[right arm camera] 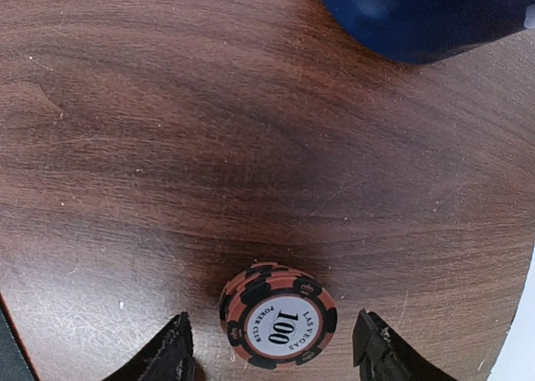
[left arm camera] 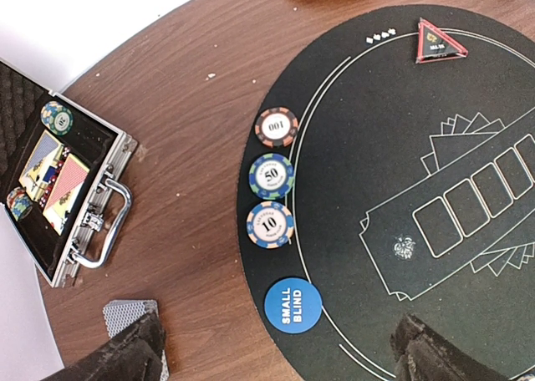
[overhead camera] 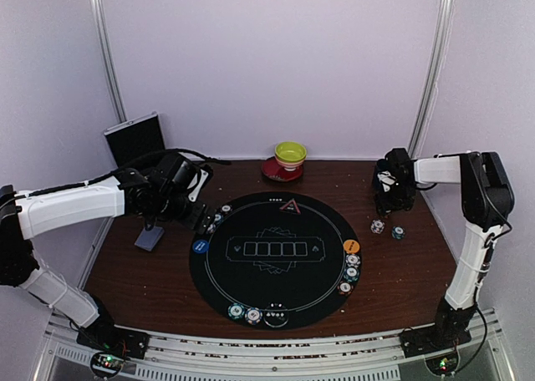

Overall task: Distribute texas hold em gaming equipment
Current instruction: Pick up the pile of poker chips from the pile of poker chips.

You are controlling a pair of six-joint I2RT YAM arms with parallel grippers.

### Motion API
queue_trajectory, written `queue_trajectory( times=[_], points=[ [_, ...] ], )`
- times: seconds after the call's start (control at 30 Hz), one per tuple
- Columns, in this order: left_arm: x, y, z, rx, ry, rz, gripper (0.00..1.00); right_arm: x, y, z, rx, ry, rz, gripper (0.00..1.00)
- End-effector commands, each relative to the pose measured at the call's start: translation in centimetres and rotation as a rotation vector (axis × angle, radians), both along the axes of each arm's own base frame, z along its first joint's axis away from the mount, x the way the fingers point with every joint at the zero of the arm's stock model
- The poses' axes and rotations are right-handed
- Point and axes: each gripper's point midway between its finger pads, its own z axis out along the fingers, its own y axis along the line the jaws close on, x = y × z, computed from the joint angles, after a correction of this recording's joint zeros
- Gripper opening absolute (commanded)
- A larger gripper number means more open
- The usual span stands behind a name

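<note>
An orange-and-black 100 chip (right arm camera: 277,316) lies flat on the bare wooden table (right arm camera: 167,105), to the right of the round black poker mat (overhead camera: 276,260). It may be a short stack, though I can't be sure from above. My right gripper (right arm camera: 276,352) hangs over it with one finger on each side, parted and clear of the rim, gripping nothing. A dark blue mug (right arm camera: 426,13) sits just beyond.

On the left edge of the mat, a 100 chip (left arm camera: 277,127), a 50 chip (left arm camera: 272,176) and a 10 chip (left arm camera: 270,225) lie in a row, with the blue small blind disc (left arm camera: 292,306) at the near end. The orange disc (overhead camera: 351,246) lies on the right edge, above more chips (overhead camera: 352,266).

My left gripper (left arm camera: 280,360) is spread wide and empty above the mat's left edge. A grey-backed card pile (left arm camera: 129,316) lies by its left finger. The open aluminium case (left arm camera: 100,222) further left holds cards and chips.
</note>
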Motion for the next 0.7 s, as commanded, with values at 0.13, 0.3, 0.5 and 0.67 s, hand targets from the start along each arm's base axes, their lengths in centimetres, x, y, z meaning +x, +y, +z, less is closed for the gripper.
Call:
queue_trajectory(
  times=[0.13, 0.3, 0.5, 0.67],
  points=[
    [0.8, -0.4, 0.8, -0.011, -0.033, 0.003, 0.98, 0.7, -0.9, 0.3, 0.017, -0.01, -0.036, 0.62],
    [0.8, -0.3, 1.0, -0.014, -0.037, 0.003, 0.98, 0.6, -0.8, 0.2, 0.036, -0.004, -0.031, 0.58],
    [0.8, -0.3, 0.9, -0.012, -0.035, 0.003, 0.98, 0.4, 0.1, -0.1, 0.083, 0.013, 0.003, 0.57],
    [0.9, -0.3, 0.8, -0.01, -0.034, 0.004, 0.98, 0.4, 0.0, -0.5, 0.082, 0.02, -0.004, 0.56]
  ],
)
